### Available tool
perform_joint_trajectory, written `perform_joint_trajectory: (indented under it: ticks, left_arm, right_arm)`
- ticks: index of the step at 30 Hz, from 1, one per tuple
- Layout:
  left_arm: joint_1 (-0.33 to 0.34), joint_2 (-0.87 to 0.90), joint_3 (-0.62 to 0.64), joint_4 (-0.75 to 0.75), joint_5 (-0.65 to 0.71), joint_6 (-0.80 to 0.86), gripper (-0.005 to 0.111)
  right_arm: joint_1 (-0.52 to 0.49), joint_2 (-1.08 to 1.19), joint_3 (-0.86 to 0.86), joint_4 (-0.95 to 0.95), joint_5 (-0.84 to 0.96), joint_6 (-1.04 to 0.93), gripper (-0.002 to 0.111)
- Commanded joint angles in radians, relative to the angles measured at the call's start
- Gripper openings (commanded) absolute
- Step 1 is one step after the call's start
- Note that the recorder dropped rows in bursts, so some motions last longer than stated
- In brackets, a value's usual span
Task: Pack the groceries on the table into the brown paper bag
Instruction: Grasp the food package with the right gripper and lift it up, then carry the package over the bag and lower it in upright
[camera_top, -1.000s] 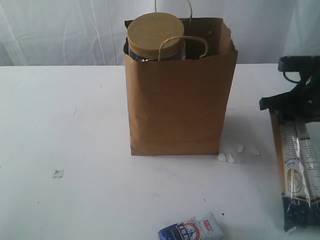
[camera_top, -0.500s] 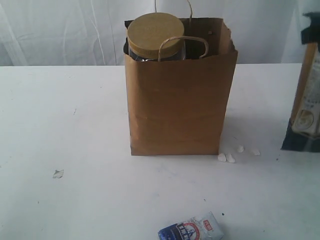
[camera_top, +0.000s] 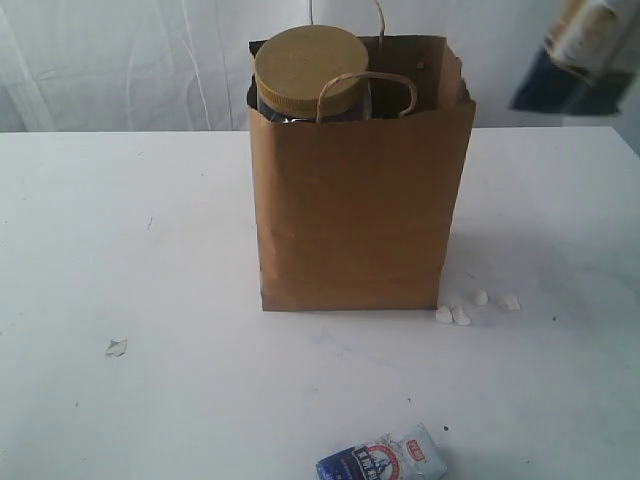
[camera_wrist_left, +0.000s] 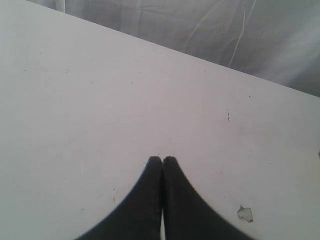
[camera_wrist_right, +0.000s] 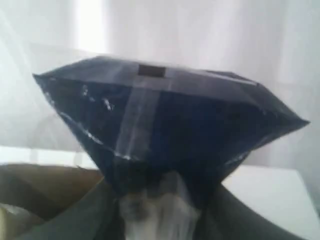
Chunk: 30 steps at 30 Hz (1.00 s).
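Note:
The brown paper bag (camera_top: 355, 220) stands upright mid-table, and a clear jar's tan lid (camera_top: 310, 65) pokes out of its top. A long dark packet (camera_top: 580, 55) hangs in the air at the upper right, above and to the right of the bag. In the right wrist view my right gripper (camera_wrist_right: 162, 200) is shut on this packet (camera_wrist_right: 170, 115), with the bag's rim (camera_wrist_right: 45, 185) below. A small blue-white packet (camera_top: 385, 458) lies at the table's front edge. My left gripper (camera_wrist_left: 162, 159) is shut and empty over the bare table (camera_wrist_left: 100, 100).
Small white pebble-like bits (camera_top: 460, 312) lie by the bag's front right corner. A small torn scrap (camera_top: 116, 347) lies front left, close to my left gripper in the left wrist view (camera_wrist_left: 245, 213). A white curtain hangs behind the table.
The long dark packet has gone from being held low over the table at the right to hanging high in the air, lifted by my right gripper. Bag and blue-white packet have not moved.

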Motion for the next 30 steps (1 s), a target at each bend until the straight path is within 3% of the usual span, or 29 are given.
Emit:
perform_joint_trajectory:
  ticks: [1,9,14,18,30]
  left_arm:
    - [-0.004,-0.004,0.003,-0.023,0.008,-0.004,0.000]
    - [-0.004,-0.004,0.003,-0.037,0.008,-0.004,0.000]
    - [-0.004,-0.004,0.003,-0.037,0.006,-0.004,0.000]
    - [-0.004,-0.004,0.003,-0.037,0.004,-0.004,0.000]
    - [-0.004,-0.004,0.003,-0.037,0.003,-0.004,0.000]
  right_arm:
    - [0.002,0.049,-0.108,0.460,-0.148,-0.224,0.000]
    - [0.062,0.220,-0.234,0.911,-0.164,-0.443,0.000]
    - [0.064,0.303,-0.280,1.169,-0.175,-0.682,0.000]
    - [0.064,0.342,-0.288,1.181,-0.206,-0.819,0.000]
    - [0.064,0.425,-0.288,1.175,-0.233,-0.874,0.000]
